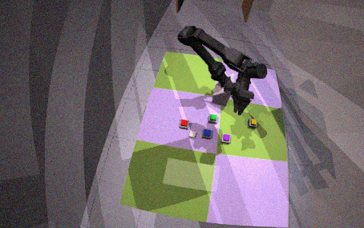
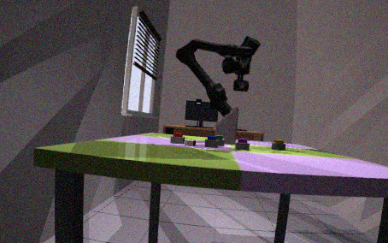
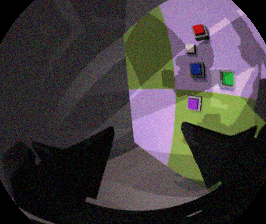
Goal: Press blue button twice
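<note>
The blue button (image 1: 207, 132) (image 2: 211, 139) (image 3: 197, 68) sits near the middle of the checkered table top, between a small white block (image 1: 192, 134) (image 2: 190, 142) (image 3: 190, 48) and the purple button (image 1: 226, 138) (image 2: 242, 141) (image 3: 193, 103). My gripper (image 1: 240, 107) (image 2: 240, 86) (image 3: 148, 128) is open and empty. It hangs high above the table, behind and to the right of the blue button, well apart from it.
A red button (image 1: 184, 123) (image 2: 178, 135) (image 3: 198, 30), a green button (image 1: 212, 118) (image 2: 220, 138) (image 3: 228, 79) and a yellow button (image 1: 253, 122) (image 2: 279, 142) stand around the blue one. The table (image 1: 244, 193) (image 2: 149, 160) has green and lilac squares.
</note>
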{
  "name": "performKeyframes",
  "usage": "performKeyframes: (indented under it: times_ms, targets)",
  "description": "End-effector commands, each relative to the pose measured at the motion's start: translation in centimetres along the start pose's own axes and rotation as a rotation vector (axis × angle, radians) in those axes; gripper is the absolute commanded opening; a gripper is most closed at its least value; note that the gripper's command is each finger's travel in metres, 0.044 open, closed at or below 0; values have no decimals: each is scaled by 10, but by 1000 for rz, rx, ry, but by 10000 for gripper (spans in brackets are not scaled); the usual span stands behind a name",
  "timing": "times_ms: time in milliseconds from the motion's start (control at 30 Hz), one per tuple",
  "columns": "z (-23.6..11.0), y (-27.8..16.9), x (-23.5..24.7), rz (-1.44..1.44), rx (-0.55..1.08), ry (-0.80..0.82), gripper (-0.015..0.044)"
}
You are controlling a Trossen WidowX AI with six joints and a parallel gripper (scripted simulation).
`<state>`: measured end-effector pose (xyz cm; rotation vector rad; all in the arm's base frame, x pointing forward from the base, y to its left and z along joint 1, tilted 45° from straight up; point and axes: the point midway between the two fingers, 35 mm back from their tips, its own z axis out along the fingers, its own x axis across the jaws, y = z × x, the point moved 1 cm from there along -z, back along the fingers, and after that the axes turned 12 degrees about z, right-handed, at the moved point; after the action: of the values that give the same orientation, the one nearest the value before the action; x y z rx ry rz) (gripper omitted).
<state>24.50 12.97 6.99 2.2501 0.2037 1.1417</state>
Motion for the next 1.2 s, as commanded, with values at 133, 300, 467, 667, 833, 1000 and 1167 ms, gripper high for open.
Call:
performKeyframes:
  times_ms: [133, 300, 467, 667, 833, 1000, 1167]
  targets:
    - [29, 16, -1, -360, -34, -180, 400]
    - [67, 45, -10, -838, 50, -465, 400]
    - [97, 81, -26, -1244, 300, -723, 400]
    - [111, 107, -40, -1460, 554, -844, 400]
    - [112, 110, -41, -1478, 581, -852, 400]
    - [112, 110, -41, -1478, 581, -852, 400]
    - [112, 110, -41, -1478, 581, -852, 400]
